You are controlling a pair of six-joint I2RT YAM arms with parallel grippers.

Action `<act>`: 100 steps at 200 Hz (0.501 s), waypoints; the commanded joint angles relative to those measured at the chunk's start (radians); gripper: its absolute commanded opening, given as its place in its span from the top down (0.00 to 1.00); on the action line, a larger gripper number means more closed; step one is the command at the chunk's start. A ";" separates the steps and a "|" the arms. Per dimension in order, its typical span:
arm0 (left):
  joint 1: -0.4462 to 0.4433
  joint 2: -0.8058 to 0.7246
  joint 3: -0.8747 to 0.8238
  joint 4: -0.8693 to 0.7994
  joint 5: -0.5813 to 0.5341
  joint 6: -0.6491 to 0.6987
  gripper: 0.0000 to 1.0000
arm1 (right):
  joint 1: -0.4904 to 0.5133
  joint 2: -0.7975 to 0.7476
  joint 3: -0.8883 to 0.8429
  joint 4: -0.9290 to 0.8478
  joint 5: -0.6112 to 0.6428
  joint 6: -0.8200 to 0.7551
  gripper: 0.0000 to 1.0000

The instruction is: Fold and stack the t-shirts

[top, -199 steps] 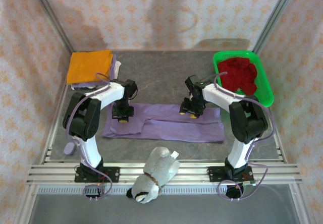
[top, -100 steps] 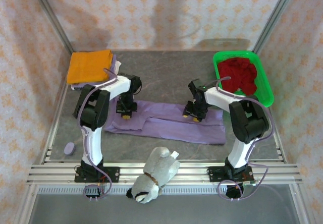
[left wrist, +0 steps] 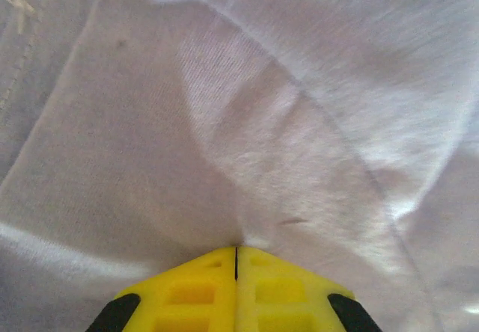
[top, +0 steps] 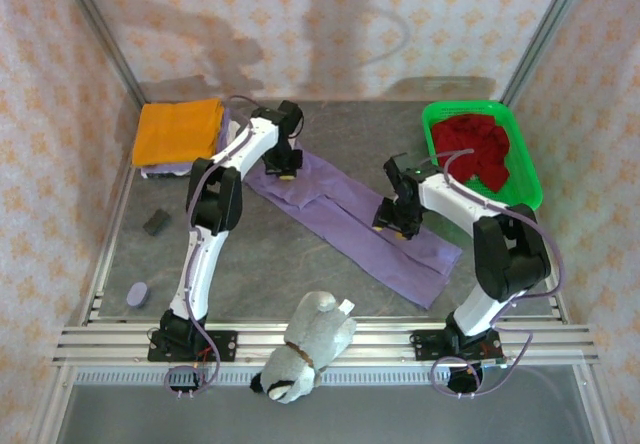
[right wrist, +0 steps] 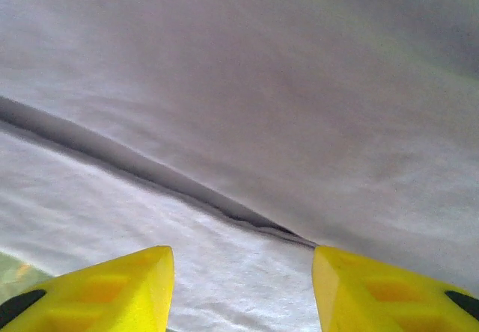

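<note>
Our left gripper (left wrist: 236,251) is clenched on the far end of the lavender t-shirt (top: 345,226), well left of the green basket (top: 466,105), we reckon to pull it flat, while our right gripper (right wrist: 239,256), jaws apart, hangs over the cloth nearer that basket.

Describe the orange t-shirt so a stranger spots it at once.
Start at the table's far left corner. The orange t-shirt lies there as a neat folded square; the lavender t-shirt is spread out mid-table and the dark red t-shirt sits crumpled in the green basket.
</note>
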State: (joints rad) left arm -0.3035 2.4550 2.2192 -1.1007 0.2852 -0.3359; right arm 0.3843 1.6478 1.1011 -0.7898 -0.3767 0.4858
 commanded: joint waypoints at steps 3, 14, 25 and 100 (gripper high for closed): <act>-0.006 -0.082 0.037 0.066 0.075 -0.037 0.89 | 0.036 -0.001 0.092 -0.008 -0.023 -0.012 0.47; -0.004 -0.134 0.017 0.082 0.076 -0.047 0.88 | 0.059 0.034 0.152 -0.006 -0.029 -0.010 0.46; 0.007 -0.190 -0.013 0.079 0.075 -0.057 0.86 | 0.076 0.081 0.215 0.000 -0.049 -0.008 0.46; 0.119 -0.719 -0.614 0.151 0.065 -0.055 0.80 | 0.189 0.441 0.707 -0.030 -0.086 -0.030 0.14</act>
State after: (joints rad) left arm -0.2192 1.8359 1.7542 -0.9581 0.3561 -0.3920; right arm 0.5457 2.0148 1.6871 -0.7879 -0.4419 0.4717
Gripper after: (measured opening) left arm 0.191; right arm 0.847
